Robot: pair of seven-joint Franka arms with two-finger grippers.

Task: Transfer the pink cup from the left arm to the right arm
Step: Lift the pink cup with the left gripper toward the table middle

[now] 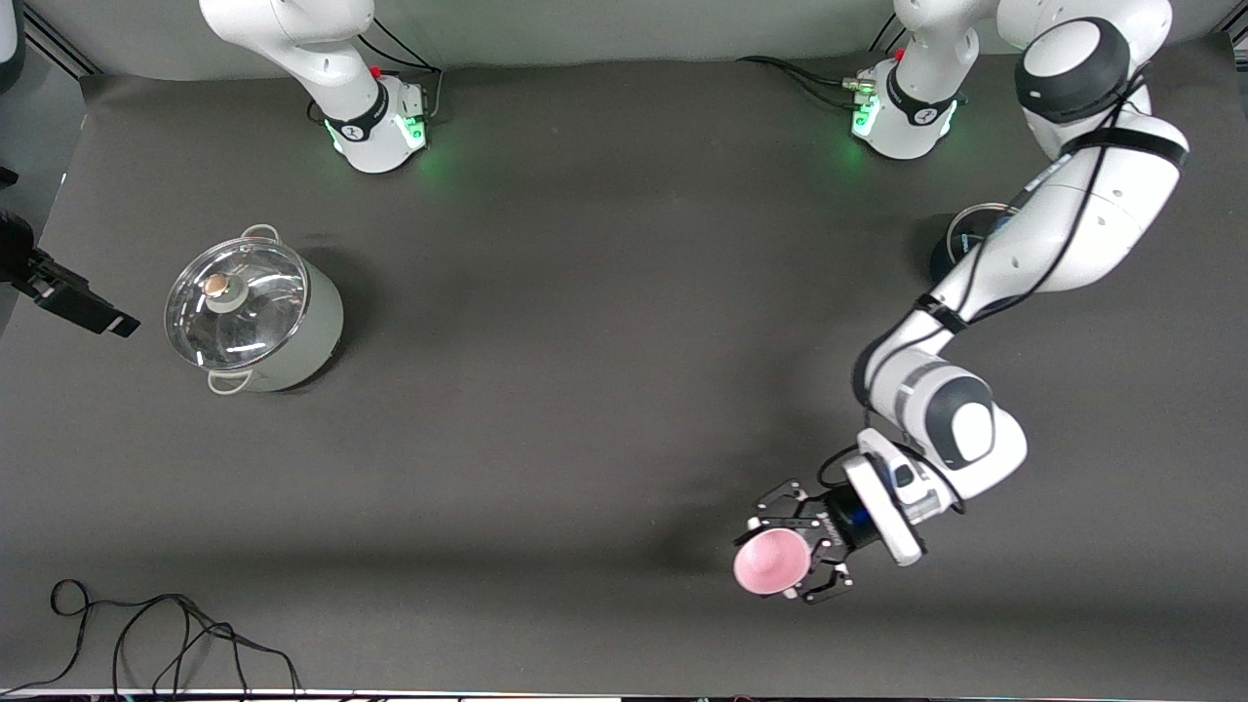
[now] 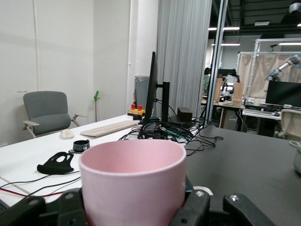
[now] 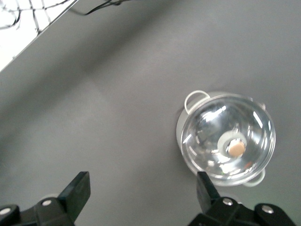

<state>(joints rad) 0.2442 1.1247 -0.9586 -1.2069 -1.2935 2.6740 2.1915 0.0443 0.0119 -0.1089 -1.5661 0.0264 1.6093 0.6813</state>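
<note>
Front view: left hand (image 1: pixel 792 552) clasping pink cup (image 1: pixel 770 564) above dark table mat (image 1: pixel 585 390); right hand (image 3: pixel 141 197) agape.

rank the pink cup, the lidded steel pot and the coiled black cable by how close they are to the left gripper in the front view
1. The pink cup, held in the left gripper.
2. The lidded steel pot, toward the right arm's end of the table.
3. The coiled black cable, at the table edge nearest the front camera, at that same end.
</note>
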